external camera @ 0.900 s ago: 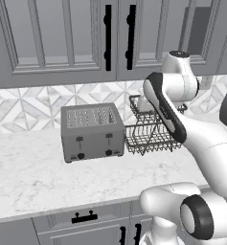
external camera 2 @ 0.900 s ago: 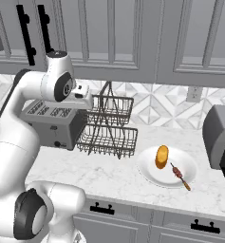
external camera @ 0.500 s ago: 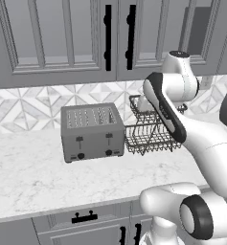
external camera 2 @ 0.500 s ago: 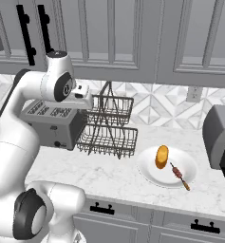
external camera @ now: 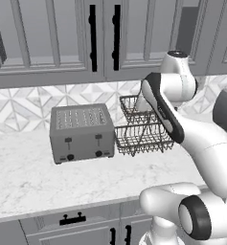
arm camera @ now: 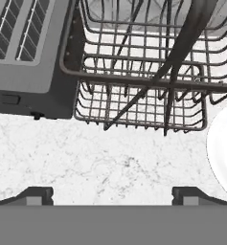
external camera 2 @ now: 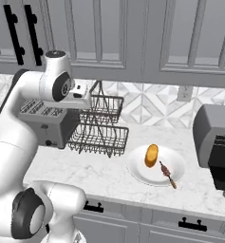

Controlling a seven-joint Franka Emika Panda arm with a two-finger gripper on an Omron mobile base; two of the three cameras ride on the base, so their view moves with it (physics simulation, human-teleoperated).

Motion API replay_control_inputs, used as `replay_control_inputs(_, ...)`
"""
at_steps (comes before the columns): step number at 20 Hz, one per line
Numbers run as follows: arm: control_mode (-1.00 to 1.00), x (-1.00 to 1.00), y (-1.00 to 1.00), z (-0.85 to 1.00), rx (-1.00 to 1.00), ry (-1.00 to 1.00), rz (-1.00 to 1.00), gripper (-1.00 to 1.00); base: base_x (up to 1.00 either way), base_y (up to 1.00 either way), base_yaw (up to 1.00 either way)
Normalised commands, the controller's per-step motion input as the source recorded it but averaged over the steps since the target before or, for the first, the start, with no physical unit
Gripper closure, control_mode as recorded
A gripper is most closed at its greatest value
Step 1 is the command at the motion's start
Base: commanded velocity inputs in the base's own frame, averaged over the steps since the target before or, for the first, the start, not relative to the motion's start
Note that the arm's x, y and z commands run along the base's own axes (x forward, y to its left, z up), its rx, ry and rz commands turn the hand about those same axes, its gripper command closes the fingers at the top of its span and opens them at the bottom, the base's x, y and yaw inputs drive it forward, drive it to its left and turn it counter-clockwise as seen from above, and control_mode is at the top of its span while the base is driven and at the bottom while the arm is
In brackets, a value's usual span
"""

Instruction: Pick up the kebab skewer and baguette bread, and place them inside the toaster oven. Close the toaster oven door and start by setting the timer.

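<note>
The kebab skewer (external camera 2: 166,172) and baguette bread (external camera 2: 151,155) lie side by side on a white plate (external camera 2: 137,170), left of the toaster oven (external camera 2: 217,137) — its door hangs down. My gripper (arm camera: 112,194), jaws spread wide and empty, hovers over marble counter (arm camera: 110,165) — just before the wire rack (arm camera: 143,72) and slot toaster (arm camera: 26,52).

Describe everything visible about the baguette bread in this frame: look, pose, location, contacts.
The baguette bread is a short, stubby oblong loaf, golden-orange with a smooth crust that looks baked and matte. It lies on the left part of a round white plate on the marble counter, its long axis running away from the front edge, slightly tilted. It rests on the plate alone. The kebab skewer lies just to its right on the same plate; whether they touch cannot be told. Nothing grips it.
</note>
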Motion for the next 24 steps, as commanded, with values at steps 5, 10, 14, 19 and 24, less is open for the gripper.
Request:
replay_control_inputs(5,1.00,0.00,0.00,0.00,0.00,0.00,0.00,-1.00,-0.12,-0.99,0.00)
replay_control_inputs(10,1.00,0.00,0.00,0.00,0.00,0.00,0.00,-1.00,0.00,-0.91,0.00)
replay_control_inputs(14,1.00,0.00,0.00,0.00,0.00,0.00,0.00,-1.00,0.00,-0.72,-0.03)
replay_control_inputs(19,1.00,0.00,0.00,0.00,0.00,0.00,0.00,-1.00,0.02,-0.49,-0.10)
replay_control_inputs(24,1.00,0.00,0.00,0.00,0.00,0.00,0.00,-1.00,0.15,-0.45,-0.09)
